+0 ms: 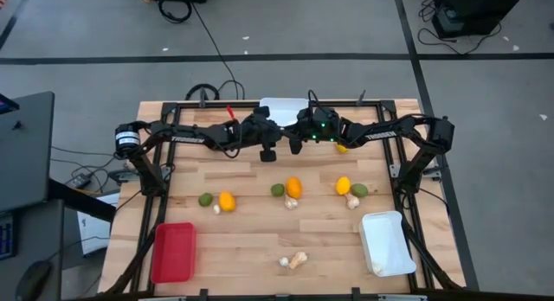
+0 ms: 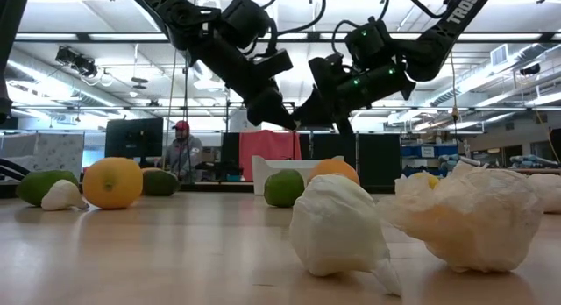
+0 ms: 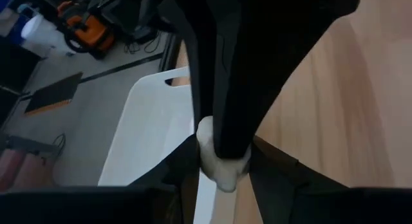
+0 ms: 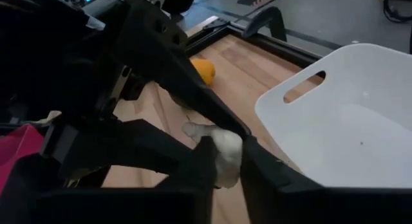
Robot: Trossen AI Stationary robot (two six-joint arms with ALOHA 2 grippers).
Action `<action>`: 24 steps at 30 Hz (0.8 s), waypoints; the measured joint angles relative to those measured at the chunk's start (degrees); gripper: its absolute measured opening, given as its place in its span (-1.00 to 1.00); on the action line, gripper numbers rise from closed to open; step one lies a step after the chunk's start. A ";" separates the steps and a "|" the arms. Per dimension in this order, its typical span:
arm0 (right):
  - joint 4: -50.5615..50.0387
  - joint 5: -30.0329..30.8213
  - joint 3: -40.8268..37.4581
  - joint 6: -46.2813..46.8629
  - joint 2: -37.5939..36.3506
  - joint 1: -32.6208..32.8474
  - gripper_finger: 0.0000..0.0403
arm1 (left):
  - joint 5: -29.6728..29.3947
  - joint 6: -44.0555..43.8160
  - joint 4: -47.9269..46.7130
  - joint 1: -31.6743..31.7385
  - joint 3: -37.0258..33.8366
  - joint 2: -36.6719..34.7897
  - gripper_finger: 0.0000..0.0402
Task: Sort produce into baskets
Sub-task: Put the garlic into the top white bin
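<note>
My two grippers meet in the air over the far middle of the table, left (image 2: 285, 121) and right (image 2: 303, 123). Both are shut on one pale garlic bulb (image 3: 219, 163), which also shows in the right wrist view (image 4: 219, 153). A white basket (image 1: 281, 106) stands just beyond them at the far edge. Orange (image 1: 294, 187), yellow (image 1: 344, 185) and green (image 1: 277, 189) fruits and more garlic bulbs (image 1: 294, 260) lie on the table. A red basket (image 1: 173, 252) sits near left and a second white basket (image 1: 387, 243) near right. My left gripper pinches the garlic bulb's sides (image 3: 205, 153) between its two fingers, coming from the table's left and slanting down. The piece is lifted clear of the table. My right gripper's finger (image 3: 232, 121) lies over it. My right gripper pinches the same piece (image 4: 226, 161) between its two fingers, coming from the table's right and slanting down. The piece is clear of the table, beside the white basket's rim (image 4: 283, 102). My left gripper's finger (image 4: 219, 118) reaches it from the other side.
A yellow fruit (image 1: 342, 147) lies under my right arm. A green fruit (image 1: 205, 199) and an orange one (image 1: 227, 201) lie at mid left. A black frame rail runs round the table's edges. A person stands in the room behind (image 2: 181, 147).
</note>
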 joint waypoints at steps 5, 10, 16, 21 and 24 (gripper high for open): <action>-1.09 0.90 0.02 -1.40 0.05 -1.07 -0.79 | 1.69 -6.21 -3.29 0.56 0.17 -0.12 -0.31; -10.77 3.79 3.74 -4.02 0.11 -5.19 -0.77 | 6.41 -10.12 -5.56 2.91 -3.50 -0.01 -0.22; -29.34 7.09 12.16 -9.93 0.13 -8.60 -0.78 | 13.99 -12.46 -1.29 3.85 -6.51 -0.15 -0.21; -42.67 10.28 22.24 -14.74 1.71 -11.06 -0.78 | 13.55 -13.56 -0.89 3.87 -6.49 -0.30 -0.21; -48.24 10.74 28.06 -17.38 5.05 -12.07 -0.78 | 13.59 -13.70 -1.03 3.87 -6.51 -1.34 -0.21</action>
